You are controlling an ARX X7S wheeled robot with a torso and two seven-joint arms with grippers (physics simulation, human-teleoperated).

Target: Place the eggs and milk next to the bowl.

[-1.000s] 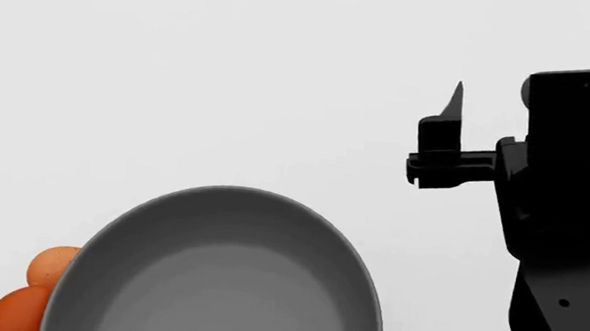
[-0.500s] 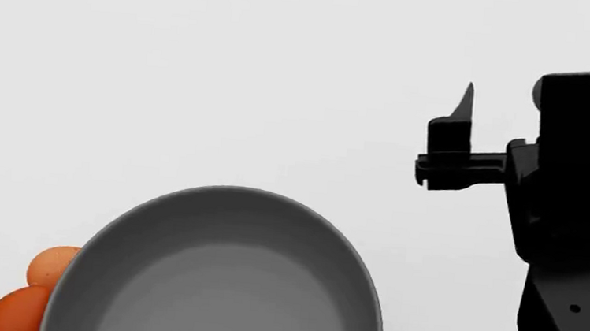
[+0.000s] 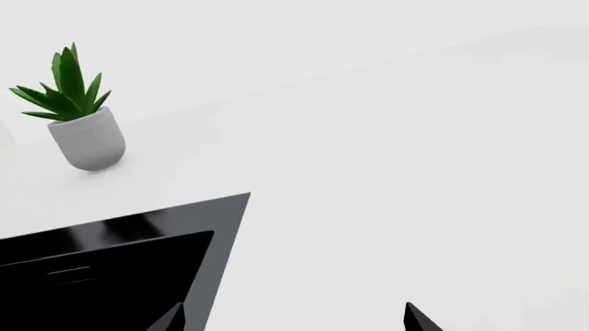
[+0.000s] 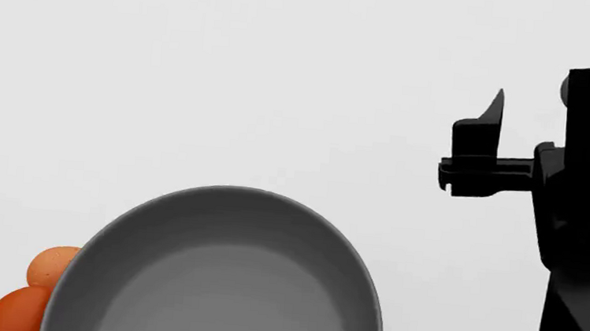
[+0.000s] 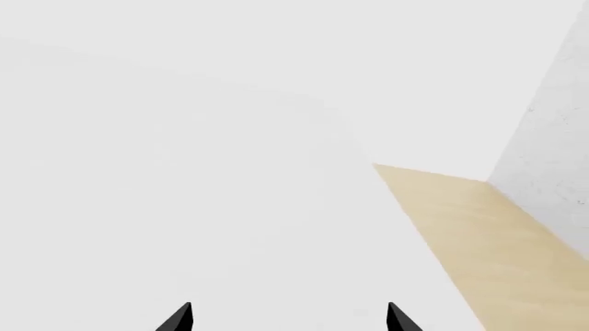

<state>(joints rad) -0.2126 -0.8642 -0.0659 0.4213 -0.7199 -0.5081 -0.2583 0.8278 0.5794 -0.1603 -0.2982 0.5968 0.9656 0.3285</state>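
The black right claw (image 4: 486, 141) has slid toward the right edge of the head view and a little lower than it stood a second ago, and it carries nothing. Half a second ago it was already drifting that way, so I read this as the arm pulling away from the large round plain grey bowl (image 4: 225, 275) rather than reaching for it. The bowl has not budged between the pictures, nor have the two small orange-brown eggs (image 4: 30, 291), which sit touching its rim on the robot's left side, partly hidden behind it. On that showing the eggs look placed already.

The tall pale milk carton appears in none of the views, so that half of the job seems still to do, and the retreat may be the start of a move to fetch it.

The right wrist view shows two black fingertips (image 5: 178, 318) well apart over bare white bench (image 5: 184, 172), with a strip of pale wooden floor (image 5: 478, 234) beyond the edge: that claw is spread wide. The left claw (image 3: 294, 321) is likewise spread and empty, hanging near a black sunken sink (image 3: 101, 276) and a small green spiky plant in a grey pot (image 3: 78, 114).
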